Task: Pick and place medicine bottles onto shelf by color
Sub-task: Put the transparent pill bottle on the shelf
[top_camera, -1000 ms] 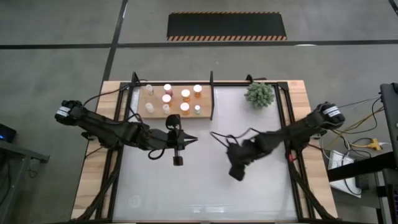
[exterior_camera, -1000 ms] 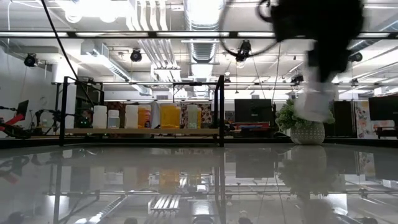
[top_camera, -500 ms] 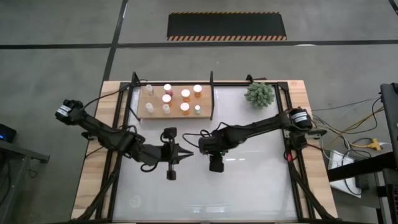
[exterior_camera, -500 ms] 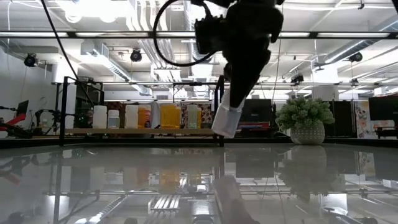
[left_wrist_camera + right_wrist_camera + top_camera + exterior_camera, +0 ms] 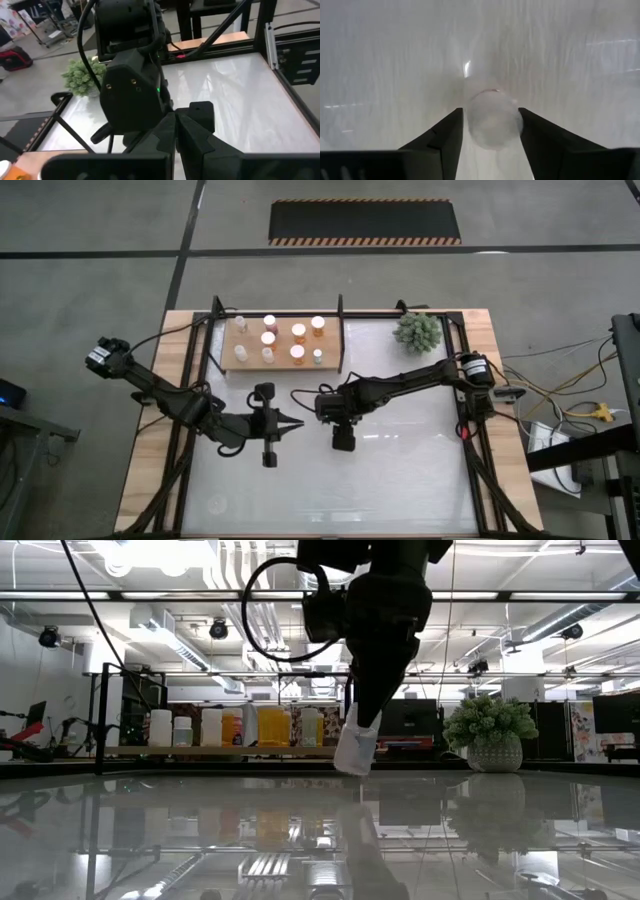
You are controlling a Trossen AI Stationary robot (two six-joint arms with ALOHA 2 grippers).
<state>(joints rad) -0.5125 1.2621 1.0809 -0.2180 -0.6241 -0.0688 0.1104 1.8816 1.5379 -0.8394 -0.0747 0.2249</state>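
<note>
Overhead, low and wrist views of a two-arm workcell at a white table (image 5: 400, 480). Near the centre of the overhead frame, the right gripper (image 5: 322, 406) points down at the tabletop and carries a white medicine bottle (image 5: 355, 748); the low view shows that bottle tilted, just right of frame centre, its lower end close above the glossy surface, though contact with the table cannot be judged. In the right wrist view the two dark fingers (image 5: 445, 132) flank the pale round bottle (image 5: 492, 119) on either side, so the pincer grasps it. The left gripper (image 5: 297, 423), left of centre in the overhead frame and just beside the right one, is clenched with nothing between its fingers; its wrist view shows the fingertips (image 5: 176, 131) pressed together and the right arm's dark housing directly ahead. The shelf (image 5: 282, 343), a light-brown board framed by black bars, lies in the upper-left part of the table and bears nine medicine bottles (image 5: 298, 331) in two rows: white ones at the left, pink-capped ones next, orange ones further right. In the low view they stand in a line at left (image 5: 270, 726). A spiky green plant (image 5: 417, 331) sits at the table's upper right.
</note>
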